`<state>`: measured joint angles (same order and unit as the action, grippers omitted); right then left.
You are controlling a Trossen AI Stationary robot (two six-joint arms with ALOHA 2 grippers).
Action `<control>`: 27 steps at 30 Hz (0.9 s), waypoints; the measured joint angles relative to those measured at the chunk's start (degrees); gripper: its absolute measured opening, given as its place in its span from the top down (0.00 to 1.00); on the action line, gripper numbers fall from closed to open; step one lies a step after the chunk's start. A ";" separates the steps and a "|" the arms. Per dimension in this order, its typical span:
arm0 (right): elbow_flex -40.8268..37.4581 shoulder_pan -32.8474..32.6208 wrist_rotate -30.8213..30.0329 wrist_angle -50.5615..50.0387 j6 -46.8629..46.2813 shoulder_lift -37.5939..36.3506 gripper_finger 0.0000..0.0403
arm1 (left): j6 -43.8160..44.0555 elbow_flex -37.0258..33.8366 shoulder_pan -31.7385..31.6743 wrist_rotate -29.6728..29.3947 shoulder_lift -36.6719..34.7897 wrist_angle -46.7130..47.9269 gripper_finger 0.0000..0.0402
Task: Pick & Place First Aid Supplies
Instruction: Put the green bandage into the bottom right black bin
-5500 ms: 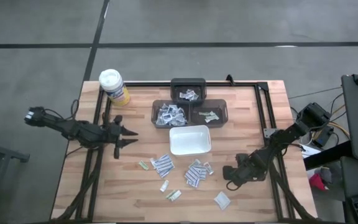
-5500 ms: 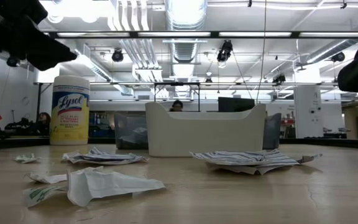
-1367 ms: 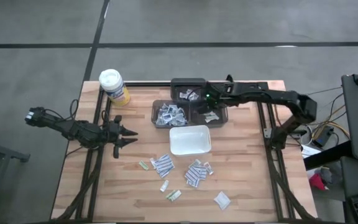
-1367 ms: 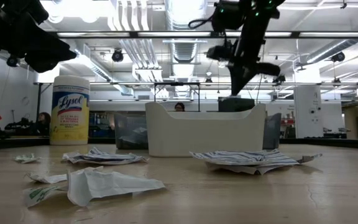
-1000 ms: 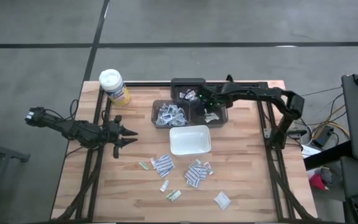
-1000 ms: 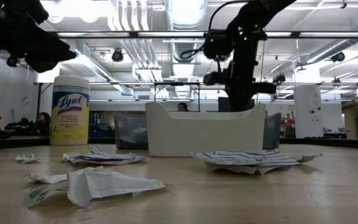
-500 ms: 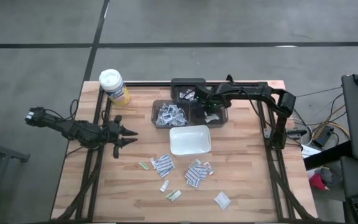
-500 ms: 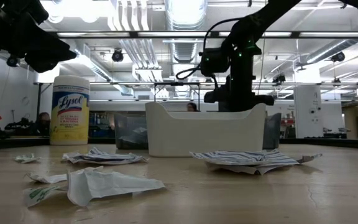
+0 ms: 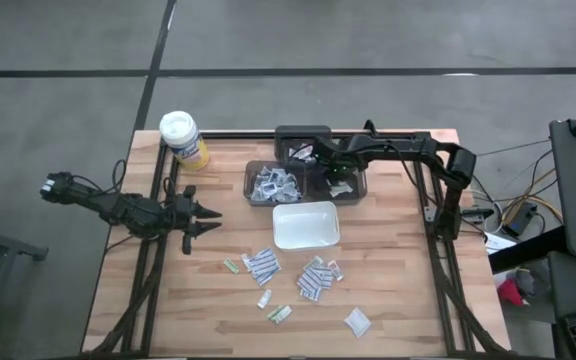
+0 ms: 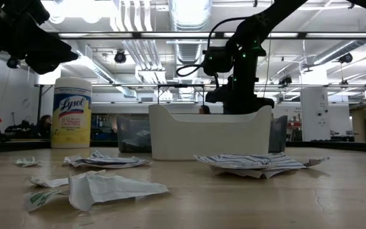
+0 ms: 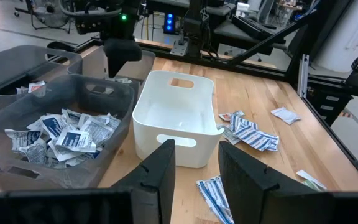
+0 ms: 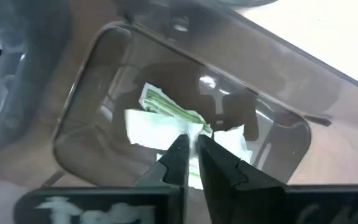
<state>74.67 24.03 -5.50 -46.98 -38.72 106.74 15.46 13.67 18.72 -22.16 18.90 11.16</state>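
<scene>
Your right gripper (image 9: pixel 336 172) reaches in from the table's right side and hangs over the right-hand grey bin (image 9: pixel 356 186), tips pointing down into it. In the right wrist view its fingers (image 12: pixel 174 160) stand with a thin gap between them, nothing pinched — greenish packets (image 12: pixel 166 122) lie on the bin floor just below the tips.

Your left gripper (image 9: pixel 202 220) waits off the table's left part, clear of the wood, fingers (image 11: pixel 159 171) spread apart and empty.

Where the supplies sit:
- Left grey bin (image 9: pixel 251 186) holds a heap of white-and-blue packets (image 9: pixel 272 183).
- Back dark bin (image 9: pixel 302 133), behind the other two, holds a few more packets (image 9: pixel 301 152).
- White tray (image 9: pixel 305 226) sits in front of the bins, nothing visible inside it.
- Loose packets (image 9: pixel 262 265) lie scattered on the bare wood nearer the front edge — a striped cluster (image 9: pixel 314 279) to their right, one white packet (image 9: pixel 356 321) farthest forward, small greenish ones (image 9: pixel 281 314) near it.

Yellow canister (image 9: pixel 182 139) with a white lid stands upright at the back left corner of the table (image 9: pixel 418 300), well apart from everything else.
</scene>
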 joint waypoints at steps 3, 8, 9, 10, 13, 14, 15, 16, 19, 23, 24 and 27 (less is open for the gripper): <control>0.00 0.05 -0.04 0.14 -0.01 0.00 0.87 | 0.00 0.00 0.00 0.00 0.00 0.00 0.71; 0.00 0.02 -0.02 0.28 -0.02 -0.54 0.82 | 0.00 0.00 0.00 -0.01 0.00 0.00 0.71; 0.00 0.02 0.00 0.28 -0.02 -0.82 0.81 | 0.00 0.00 0.00 -0.01 0.00 0.00 0.71; 0.00 0.02 -0.02 0.27 -0.02 -1.18 0.81 | 0.00 0.00 0.00 -0.01 0.00 0.00 0.71; 0.00 -0.02 -0.02 0.24 0.09 -2.48 0.80 | 0.00 0.00 0.00 -0.01 0.00 0.00 0.71; 0.00 -0.02 -0.02 0.23 0.18 -3.03 0.80 | 0.00 0.00 0.00 -0.01 0.00 0.00 0.71; 0.00 -0.02 -0.02 -0.03 0.25 -3.63 0.80 | 0.00 0.00 0.00 -0.01 0.00 0.00 0.71; 0.00 -0.02 -0.02 -0.50 0.31 -4.21 0.80 | 0.00 0.00 0.00 -0.01 0.00 0.00 0.71; 0.00 -0.02 -0.43 -1.05 0.41 -6.25 0.81 | 0.00 0.00 0.00 -0.01 0.00 0.02 0.71; 0.02 0.00 -2.29 -0.93 0.59 -8.05 0.83 | 0.00 0.00 0.00 -0.01 0.00 0.00 0.71; 0.02 0.00 -2.13 -0.99 0.61 -8.43 0.83 | 0.00 0.00 0.00 -0.01 -0.02 0.00 0.71; 0.02 -0.78 -1.71 -1.07 1.27 -10.64 0.84 | -0.02 0.00 0.00 0.00 -0.01 0.00 0.71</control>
<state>74.70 23.25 -7.21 -48.05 -37.45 96.10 15.44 13.67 18.72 -22.16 18.88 11.16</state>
